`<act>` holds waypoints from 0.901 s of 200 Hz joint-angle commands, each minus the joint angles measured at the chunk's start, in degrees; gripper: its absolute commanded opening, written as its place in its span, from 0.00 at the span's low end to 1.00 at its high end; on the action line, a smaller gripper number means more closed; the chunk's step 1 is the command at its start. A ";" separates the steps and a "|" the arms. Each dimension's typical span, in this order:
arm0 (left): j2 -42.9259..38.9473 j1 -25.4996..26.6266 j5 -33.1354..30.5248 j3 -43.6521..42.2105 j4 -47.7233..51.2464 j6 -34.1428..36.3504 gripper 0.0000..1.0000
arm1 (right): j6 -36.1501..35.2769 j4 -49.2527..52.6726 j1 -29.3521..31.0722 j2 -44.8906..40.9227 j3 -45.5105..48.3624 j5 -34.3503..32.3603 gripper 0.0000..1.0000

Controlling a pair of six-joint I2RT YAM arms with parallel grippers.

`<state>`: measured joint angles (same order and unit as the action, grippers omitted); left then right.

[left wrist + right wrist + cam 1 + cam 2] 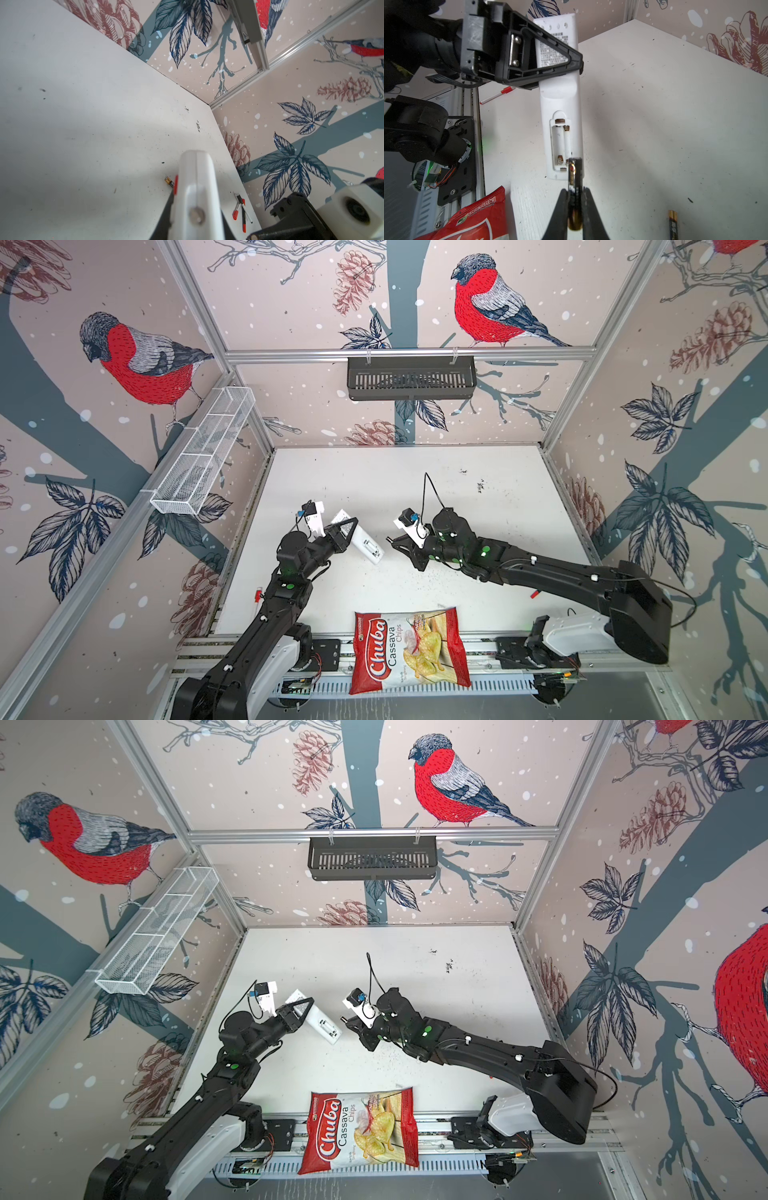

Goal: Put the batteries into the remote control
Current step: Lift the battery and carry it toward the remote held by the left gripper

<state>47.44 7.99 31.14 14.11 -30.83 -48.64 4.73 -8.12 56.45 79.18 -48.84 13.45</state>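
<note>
The far half of the table is lying bare, giving wide passage from the left wall to the right. In the middle, the left gripper is holding the remote control slantwise, and the right gripper, pinching a battery, is crowding in beside it, leaving only a thin gap. A chips bag is blocking the near edge. A loose battery is lying close by, and red-capped pens are cluttering the right edge.
</note>
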 commanded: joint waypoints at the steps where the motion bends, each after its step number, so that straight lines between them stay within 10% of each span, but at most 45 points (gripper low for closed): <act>1: 1.38 -3.40 7.84 -1.00 -9.53 -7.44 0.00 | -0.51 -0.94 0.26 1.25 -2.26 0.65 0.11; 93: 3.03 -11.77 17.21 -2.37 -17.21 -11.88 0.00 | -0.16 5.63 2.03 9.87 -12.97 1.16 0.12; 180: 9.61 -12.56 23.48 -7.24 -48.68 -25.29 0.00 | 0.01 6.32 3.48 2.85 -9.74 -2.47 0.12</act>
<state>56.40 -4.45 52.27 7.46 -65.04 -69.49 4.56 -0.95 59.81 84.79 -60.16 12.73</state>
